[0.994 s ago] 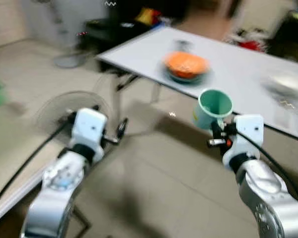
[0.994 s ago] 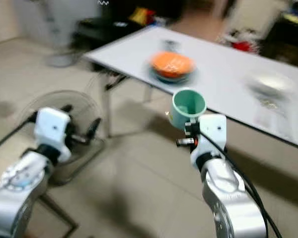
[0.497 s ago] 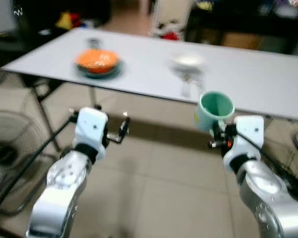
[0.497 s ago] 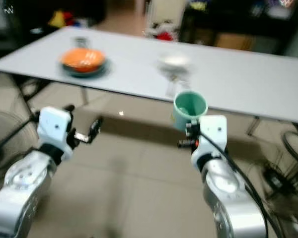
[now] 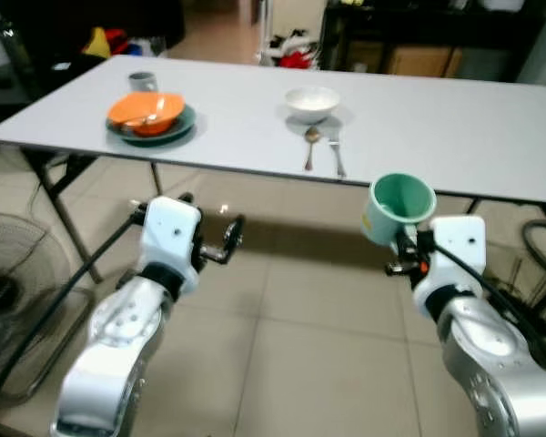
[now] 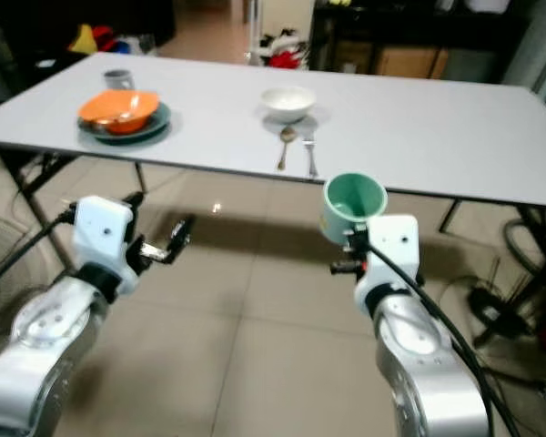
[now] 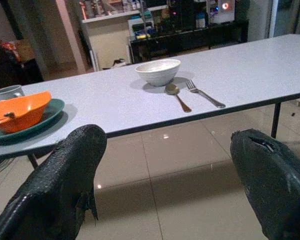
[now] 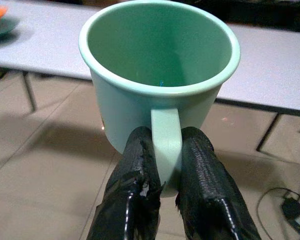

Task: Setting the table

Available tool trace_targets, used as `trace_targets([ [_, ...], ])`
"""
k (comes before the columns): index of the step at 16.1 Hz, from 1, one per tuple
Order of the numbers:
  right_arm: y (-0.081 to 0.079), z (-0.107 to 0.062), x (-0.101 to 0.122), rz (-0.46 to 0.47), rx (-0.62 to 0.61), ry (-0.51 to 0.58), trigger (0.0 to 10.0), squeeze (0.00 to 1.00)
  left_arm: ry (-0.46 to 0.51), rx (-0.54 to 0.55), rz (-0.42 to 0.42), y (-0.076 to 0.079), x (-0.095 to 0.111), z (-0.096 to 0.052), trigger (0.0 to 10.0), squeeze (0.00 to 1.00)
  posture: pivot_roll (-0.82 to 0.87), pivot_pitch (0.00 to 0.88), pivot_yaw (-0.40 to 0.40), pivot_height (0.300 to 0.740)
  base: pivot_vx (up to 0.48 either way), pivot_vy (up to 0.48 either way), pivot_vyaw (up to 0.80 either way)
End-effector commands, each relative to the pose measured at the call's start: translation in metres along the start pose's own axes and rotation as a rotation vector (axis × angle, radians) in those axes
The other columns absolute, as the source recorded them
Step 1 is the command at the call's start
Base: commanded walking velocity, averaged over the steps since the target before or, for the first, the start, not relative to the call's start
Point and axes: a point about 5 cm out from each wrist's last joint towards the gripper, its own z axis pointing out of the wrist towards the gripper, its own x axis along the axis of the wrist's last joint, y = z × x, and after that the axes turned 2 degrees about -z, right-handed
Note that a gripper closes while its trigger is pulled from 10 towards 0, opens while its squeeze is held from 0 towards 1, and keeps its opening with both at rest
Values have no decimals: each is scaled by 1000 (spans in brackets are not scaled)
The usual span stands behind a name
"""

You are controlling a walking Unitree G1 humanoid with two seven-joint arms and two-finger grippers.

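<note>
1. Task judged partly done. On the tabletop (image 5: 455, 127) two places are already sitting laid out: at far left an orange bowl (image 5: 146, 111) on a green plate (image 5: 177, 127), with a small grey cup (image 5: 142, 81) just behind; nearer the middle a white bowl (image 5: 312, 103), with a spoon (image 5: 309, 146) and a fork (image 5: 336, 157) lying side by side just in front of it.
2. The green mug (image 5: 397, 208) is not yet on the tabletop. The right gripper (image 8: 162, 175) is holding it upright in the air, short of the near edge, jaws pinched shut on the handle.
3. The left gripper (image 7: 165, 185) is hovering low at left, jaws spread wide, carrying nothing.
4. Remaining, by my reading: bringing the mug over the edge and setting it beside the white bowl.
5. Surface: long, pale grey, on folding legs; right half bare.
6. Room: beige glossy floor tiles, a floor fan (image 5: 9, 273) at near left, dark shelving (image 5: 409, 36) along the far wall.
</note>
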Motion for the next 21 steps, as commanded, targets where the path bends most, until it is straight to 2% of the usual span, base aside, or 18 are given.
trace_targets([
  [1, 4, -1, 2, -8, -16, 10, 10000, 0, 12, -9, -4, 2, 3, 3, 10000, 0, 93, 0, 12, 740, 285, 0, -800],
  [4, 5, -1, 3, -9, -19, 13, 10000, 0, 12, -9, -6, 2, 3, 2, 10000, 0, 93, 0, 12, 740, 287, 0, -615],
  [21, 2, -1, 5, -9, 11, 37, 10000, 0, 17, -13, -11, 2, 2, 1, 10000, 0, 88, 0, 14, 740, 299, 0, 0],
])
